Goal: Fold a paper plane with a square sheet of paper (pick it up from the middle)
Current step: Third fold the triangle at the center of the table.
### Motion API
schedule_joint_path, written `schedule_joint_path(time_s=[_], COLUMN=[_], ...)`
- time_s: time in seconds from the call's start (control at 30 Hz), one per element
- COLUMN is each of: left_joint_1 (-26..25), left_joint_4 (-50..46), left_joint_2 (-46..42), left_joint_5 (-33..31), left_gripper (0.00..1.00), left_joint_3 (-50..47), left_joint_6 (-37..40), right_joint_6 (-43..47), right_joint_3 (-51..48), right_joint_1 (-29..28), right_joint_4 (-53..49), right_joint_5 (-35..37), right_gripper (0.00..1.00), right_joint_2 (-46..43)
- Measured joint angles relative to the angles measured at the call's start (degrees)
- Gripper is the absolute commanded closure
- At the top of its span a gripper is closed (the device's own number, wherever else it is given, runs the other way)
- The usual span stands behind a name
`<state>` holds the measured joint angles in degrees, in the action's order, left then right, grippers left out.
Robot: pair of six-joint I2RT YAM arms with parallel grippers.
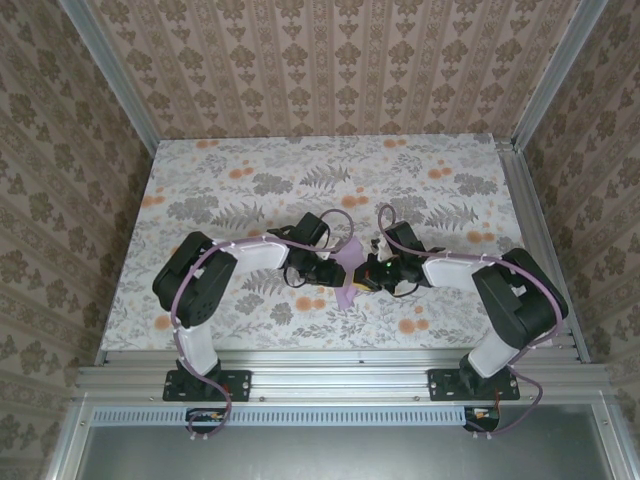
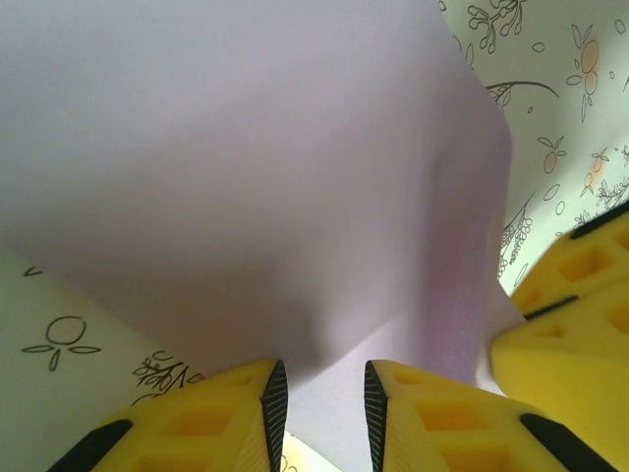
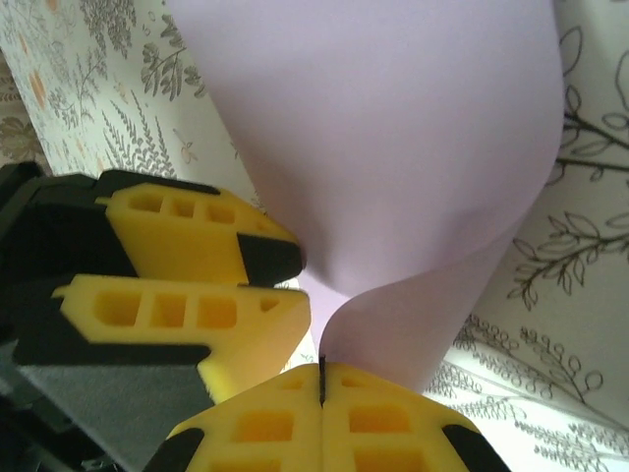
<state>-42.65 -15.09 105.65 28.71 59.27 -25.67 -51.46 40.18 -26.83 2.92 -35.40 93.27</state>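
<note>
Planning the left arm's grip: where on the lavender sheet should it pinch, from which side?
Probably the sheet's edge hanging between the left gripper's open jaws, approached edge-on from its side; the paper bows, and the right gripper clamps the neighbouring edge.

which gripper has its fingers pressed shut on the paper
The right gripper: its yellow fingers meet, with the paper pinched in the seam. The left gripper has a clear gap between its fingers.
</note>
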Motion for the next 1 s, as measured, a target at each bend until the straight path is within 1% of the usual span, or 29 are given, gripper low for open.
schedule_joint_path(time_s=[0.3,0.53,0.7,0.87,1.0], left_joint_1=[0.46,2.43,3.76,3.87,4.09], left_joint_4=[-0.20,-1.33,-1.64,-1.86,-2.03], left_joint_2=[-1.84,-3.10,-1.51,1.57,2.29], left_joint_5=[0.24,0.17,0.15,0.17,0.55], left_gripper=[0.68,0.70,0.70,0.70,0.70], left_joint_3=[-0.11,1.05,2.23,3.19,3.45], left_joint_6=[0.00,0.94,2.21,3.21,3.50], right_joint_6=[0.09,0.50,0.50,0.50,0.46], right_joint_3=[2.12,3.58,3.69,3.98,4.55], right_joint_1=[0.00,0.00,0.00,0.00,-0.24], right_joint_4=[-0.11,-1.53,-1.86,-1.99,-2.01], right_joint_5=[0.02,0.13,0.22,0.22,0.24], right_gripper=[0.99,0.99,0.98,0.98,0.98], right_joint_2=[2.71,3.23,3.45,3.67,4.07])
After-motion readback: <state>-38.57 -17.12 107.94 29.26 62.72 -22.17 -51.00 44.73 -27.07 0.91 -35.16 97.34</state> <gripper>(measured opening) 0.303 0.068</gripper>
